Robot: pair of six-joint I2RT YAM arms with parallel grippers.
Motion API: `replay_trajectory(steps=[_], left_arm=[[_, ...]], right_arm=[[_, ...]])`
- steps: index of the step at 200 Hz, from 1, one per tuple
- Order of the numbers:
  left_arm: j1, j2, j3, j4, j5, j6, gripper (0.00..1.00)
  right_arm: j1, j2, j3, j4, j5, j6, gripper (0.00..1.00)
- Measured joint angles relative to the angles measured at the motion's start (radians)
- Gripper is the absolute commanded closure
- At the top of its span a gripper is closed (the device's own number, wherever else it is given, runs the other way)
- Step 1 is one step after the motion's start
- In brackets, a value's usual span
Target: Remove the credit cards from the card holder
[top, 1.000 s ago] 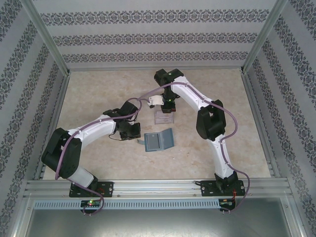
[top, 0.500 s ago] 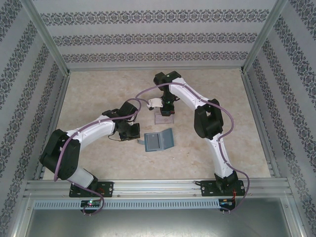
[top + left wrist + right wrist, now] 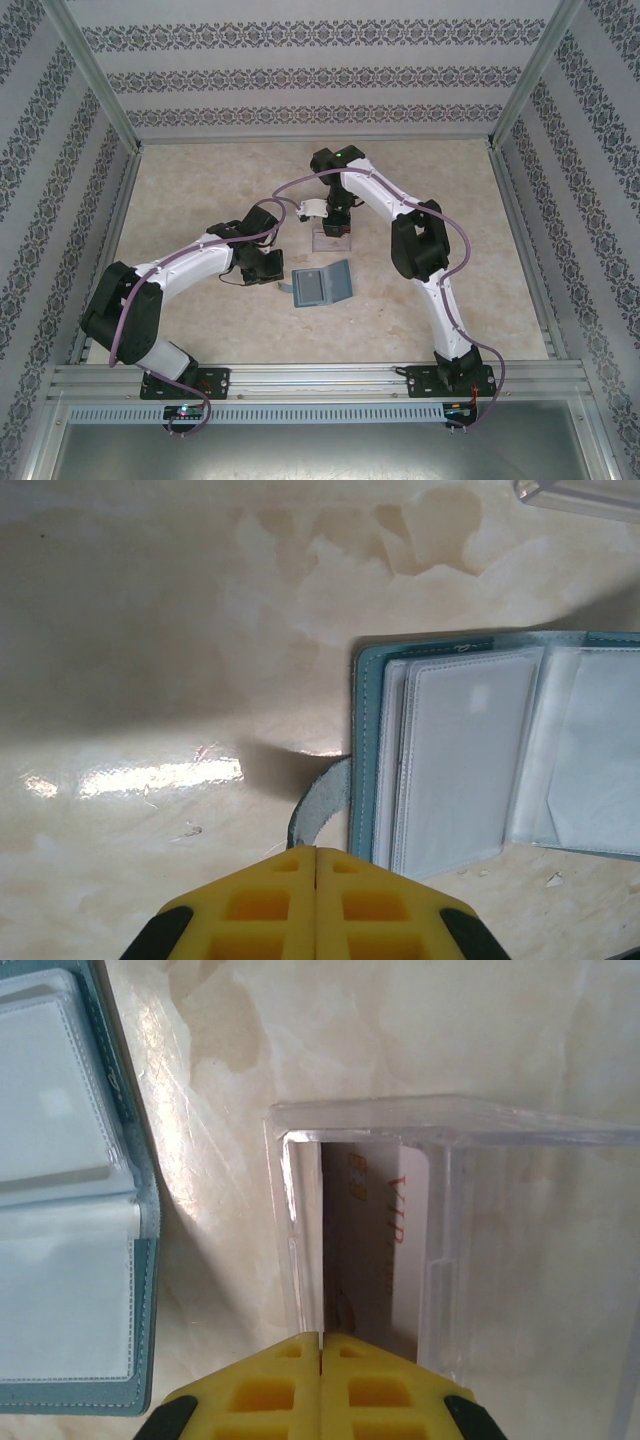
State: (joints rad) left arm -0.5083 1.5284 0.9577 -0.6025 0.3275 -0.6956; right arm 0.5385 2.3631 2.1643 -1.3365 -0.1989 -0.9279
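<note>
Two pincers: left gripper (image 3: 316, 855) and right gripper (image 3: 322, 1340), both clenched tight.
Card holder (image 3: 322, 287): lies open mid-table, between the arms, near side of the clear plastic box (image 3: 333, 238).
Left wrist view: closure tab (image 3: 318, 805) curls just ahead of the left gripper.
Right wrist view: credit card (image 3: 405, 1270), red VIP lettering, stands inside the box, right of the holder.

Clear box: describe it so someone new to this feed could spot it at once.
Start at the marbled table and find the open teal wallet near its middle. Just beyond it, at the right claw, stands the clear box. It is the one see-through thing there, with a pale card inside.
</note>
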Motion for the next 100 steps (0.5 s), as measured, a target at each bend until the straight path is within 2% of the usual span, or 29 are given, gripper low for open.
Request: replay_trajectory(steps=[26,42,100], left_arm=[[0.000,-0.003,0.000,0.000,0.000,0.001,0.93],[0.000,-0.003,0.000,0.000,0.000,0.005,0.93],[0.000,-0.003,0.000,0.000,0.001,0.011,0.93]], right_arm=[[0.000,0.001,0.000,0.001,0.000,0.026,0.88],[0.000,0.002,0.000,0.001,0.000,0.039,0.84],[0.000,-0.002,0.000,0.008,0.030,0.066,0.80]])
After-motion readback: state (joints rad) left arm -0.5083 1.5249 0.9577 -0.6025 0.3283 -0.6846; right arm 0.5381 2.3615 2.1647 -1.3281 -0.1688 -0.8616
